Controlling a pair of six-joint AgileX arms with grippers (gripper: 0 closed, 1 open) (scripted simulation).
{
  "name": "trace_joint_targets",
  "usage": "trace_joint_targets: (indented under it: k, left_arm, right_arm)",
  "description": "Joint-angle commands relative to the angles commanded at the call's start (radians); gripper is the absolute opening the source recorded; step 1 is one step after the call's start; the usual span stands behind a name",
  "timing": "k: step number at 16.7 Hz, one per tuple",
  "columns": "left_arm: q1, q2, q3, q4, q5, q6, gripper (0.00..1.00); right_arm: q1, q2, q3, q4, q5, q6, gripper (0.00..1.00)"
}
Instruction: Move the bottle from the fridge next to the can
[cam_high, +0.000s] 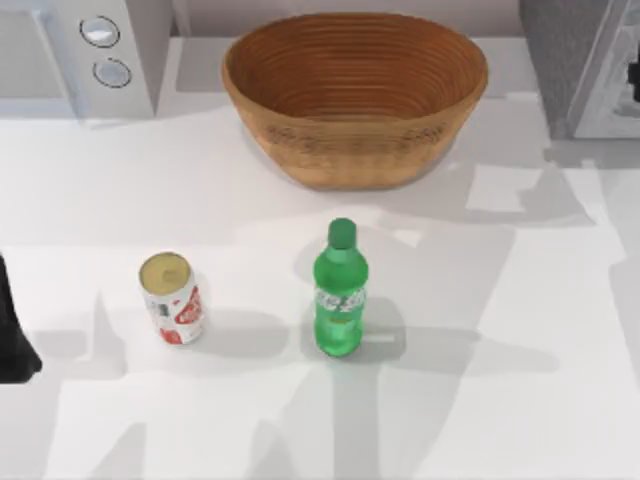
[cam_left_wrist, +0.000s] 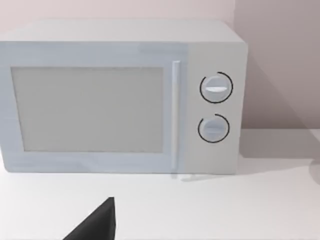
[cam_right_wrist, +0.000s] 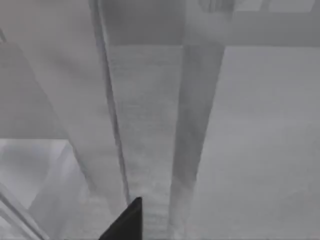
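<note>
The bottle stands upright on the counter, near the can and far from both end effectors, whose state I cannot tell; it seems light, smooth and slippery, best gripped at the labelled middle.

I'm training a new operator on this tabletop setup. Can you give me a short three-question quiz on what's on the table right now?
1. True or false: the bottle stands upright on the table.
2. Which sits farther toward the table's left: A) the can B) the bottle C) the basket?
3. Fill in: the microwave has ___ round knobs.

Key: 1 true; 2 A; 3 two.
</note>
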Motion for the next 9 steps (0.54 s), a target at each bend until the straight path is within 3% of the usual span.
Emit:
trace_joint_targets:
  k: [9]
  left_arm:
    - [0.0, 0.0, 0.0, 0.0, 0.0, 0.0, 1.0]
  right_arm:
    - [0.003, 0.227, 0.297, -0.061, 0.003, 0.004, 1.0]
